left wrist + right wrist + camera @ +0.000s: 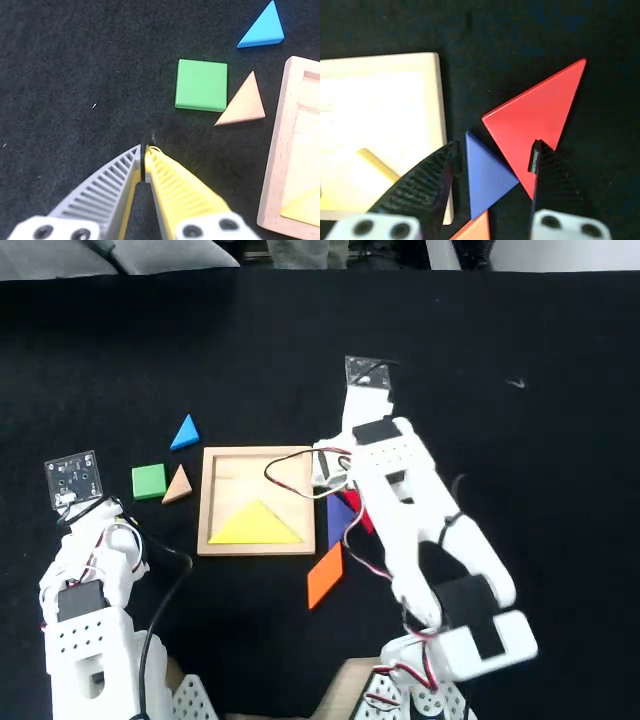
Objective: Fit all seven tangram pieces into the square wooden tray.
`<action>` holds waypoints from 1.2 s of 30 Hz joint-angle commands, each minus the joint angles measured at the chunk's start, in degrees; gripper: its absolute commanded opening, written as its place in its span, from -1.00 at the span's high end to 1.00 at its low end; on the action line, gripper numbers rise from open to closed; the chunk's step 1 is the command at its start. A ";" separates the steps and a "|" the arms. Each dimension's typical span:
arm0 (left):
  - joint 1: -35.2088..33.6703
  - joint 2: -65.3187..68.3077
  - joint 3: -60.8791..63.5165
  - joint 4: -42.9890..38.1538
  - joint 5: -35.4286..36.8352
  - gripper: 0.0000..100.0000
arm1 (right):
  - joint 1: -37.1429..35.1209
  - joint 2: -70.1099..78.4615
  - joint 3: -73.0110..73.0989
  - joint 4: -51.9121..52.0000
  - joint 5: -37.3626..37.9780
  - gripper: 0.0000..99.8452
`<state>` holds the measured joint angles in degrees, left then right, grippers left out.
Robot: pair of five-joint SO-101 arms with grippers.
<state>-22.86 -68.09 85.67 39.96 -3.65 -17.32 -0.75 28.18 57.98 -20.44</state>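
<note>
The square wooden tray [212,502] holds a large yellow triangle [255,525]. Off its one side lie a light blue triangle [185,432], a green square [148,481] and a tan triangle [177,484]. On the other side lie a dark blue triangle [485,172], a red triangle [540,115] and an orange parallelogram [325,575]. My right gripper [493,152] hovers open over the dark blue triangle and the red one's corner, holding nothing. My left gripper [144,150] is shut and empty on the cloth, short of the green square [201,84] and tan triangle [242,105].
A black cloth covers the table. The right arm [400,500] stretches over the pieces beside the tray, partly hiding the dark blue and red triangles from above. The left arm [85,590] stands at the near left corner. Tray rim [438,100] lies close to the right fingers.
</note>
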 commanded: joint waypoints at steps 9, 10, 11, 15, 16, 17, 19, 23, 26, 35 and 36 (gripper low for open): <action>0.57 -0.88 -0.13 -0.26 0.00 0.94 | 1.67 9.89 -9.10 0.53 -0.88 0.45; 0.57 -0.88 -0.13 -0.26 0.00 0.94 | 1.49 9.98 -9.19 0.97 -0.88 0.42; 0.57 -0.88 -0.13 -0.26 0.00 0.94 | 1.49 9.98 -9.36 1.32 -0.88 0.40; 0.57 -0.88 -0.13 -0.26 0.00 0.94 | 1.49 10.07 -9.10 1.23 -0.88 0.38; 0.57 -0.88 -0.13 -0.26 0.00 0.94 | 1.58 10.07 -9.10 1.32 -0.88 0.38; 0.57 -0.88 -0.13 -0.26 0.00 0.94 | 1.67 10.07 -9.10 1.32 -0.88 0.38; 0.57 -0.88 -0.13 -0.26 0.00 0.94 | 1.76 10.15 -9.01 1.05 -0.88 0.38; 0.57 -0.88 -0.13 -0.26 0.00 0.94 | 1.76 10.15 -9.01 0.88 -0.44 0.38; 0.57 -0.88 -0.13 -0.26 0.00 0.94 | 1.76 10.15 -9.01 0.88 -0.44 0.38; 0.48 -0.88 -0.13 -0.26 0.00 0.94 | 1.49 14.99 -10.07 -0.35 -0.53 0.38; 0.48 -0.88 -0.13 -0.26 0.00 0.94 | 1.58 16.13 -10.95 -0.09 -0.44 0.38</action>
<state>-22.86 -68.09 85.67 39.96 -3.65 -16.62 12.70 21.49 58.33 -20.62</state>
